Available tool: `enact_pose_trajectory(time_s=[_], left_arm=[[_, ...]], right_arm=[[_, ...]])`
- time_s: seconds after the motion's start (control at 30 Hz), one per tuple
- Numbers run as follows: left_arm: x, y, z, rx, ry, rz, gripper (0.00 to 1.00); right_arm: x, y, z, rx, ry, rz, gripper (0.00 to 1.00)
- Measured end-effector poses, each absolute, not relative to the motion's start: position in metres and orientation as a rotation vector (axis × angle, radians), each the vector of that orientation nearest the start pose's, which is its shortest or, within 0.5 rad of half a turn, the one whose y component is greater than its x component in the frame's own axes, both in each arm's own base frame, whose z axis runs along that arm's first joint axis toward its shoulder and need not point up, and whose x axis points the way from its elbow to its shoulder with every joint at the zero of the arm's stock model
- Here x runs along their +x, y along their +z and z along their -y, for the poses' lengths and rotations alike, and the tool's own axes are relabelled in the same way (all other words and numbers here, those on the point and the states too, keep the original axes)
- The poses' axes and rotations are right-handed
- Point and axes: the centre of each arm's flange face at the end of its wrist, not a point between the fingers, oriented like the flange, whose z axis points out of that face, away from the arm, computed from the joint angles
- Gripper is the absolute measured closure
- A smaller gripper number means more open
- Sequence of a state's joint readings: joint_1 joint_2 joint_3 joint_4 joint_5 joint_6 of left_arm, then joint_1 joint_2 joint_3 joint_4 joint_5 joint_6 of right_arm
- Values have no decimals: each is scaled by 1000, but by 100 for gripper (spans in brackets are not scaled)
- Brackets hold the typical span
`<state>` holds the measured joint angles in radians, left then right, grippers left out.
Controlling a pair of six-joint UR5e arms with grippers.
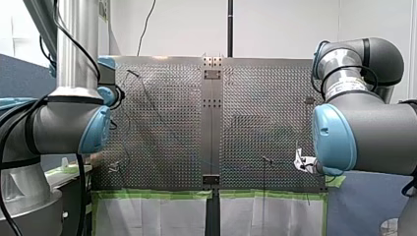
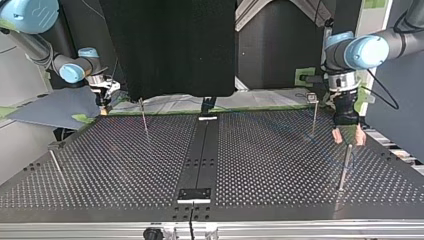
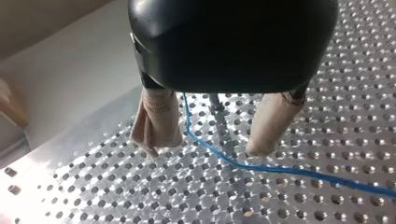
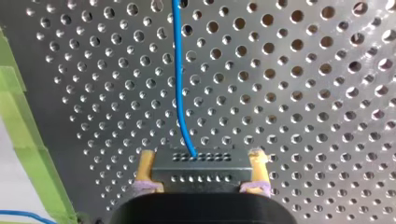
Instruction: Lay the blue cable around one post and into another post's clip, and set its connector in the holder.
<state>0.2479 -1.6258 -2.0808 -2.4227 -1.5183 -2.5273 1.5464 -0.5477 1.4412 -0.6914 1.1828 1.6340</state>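
**Entry 1, my left gripper** [image 3: 204,149]. The beige-padded fingers [image 3: 156,122] were spread wide and gripped nothing. They straddled the blue cable [image 3: 280,171] and a thin post [image 3: 215,101] just beyond it. I judged this stance was meant to steer the cable around that post. Whether the cable already touched the post, I could not tell. In the front view the gripper was hidden behind my left arm [image 1: 64,123].

**Entry 2, the middle of the table** [image 1: 162,123]. In the front and top views the cable was too faint to trace between the grippers. A dark block [image 2: 195,194] sat on the centre strip. It was possibly the holder, but I could not be sure. The clips on the posts were too small to make out.

**Entry 3, my right gripper** [image 4: 203,161]. The yellow-padded fingers were pinching the dark connector [image 4: 201,175] by its two ends, and the cable left its face straight ahead. I judged it was held this way to keep the end under control until routing was finished. Another blue strand beside the green tape [image 4: 18,116] was cut off.
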Motion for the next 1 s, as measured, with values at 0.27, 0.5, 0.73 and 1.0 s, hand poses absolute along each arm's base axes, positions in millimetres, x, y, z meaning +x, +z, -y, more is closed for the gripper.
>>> enact_pose_trajectory(time_s=[0.27,0.5,0.73,1.0], left_arm=[[498,311,23,-823,-564,-1213,1],[510,298,30,-875,-545,-1258,1],[527,287,34,-905,-520,-1273,1],[539,303,30,-922,-510,-1238,1]], right_arm=[[158,-38,682,1588,1448,1253,100],[159,-38,682,1588,1450,1251,100],[160,-38,682,1591,1450,1251,100],[161,-39,682,1592,1451,1251,100]])
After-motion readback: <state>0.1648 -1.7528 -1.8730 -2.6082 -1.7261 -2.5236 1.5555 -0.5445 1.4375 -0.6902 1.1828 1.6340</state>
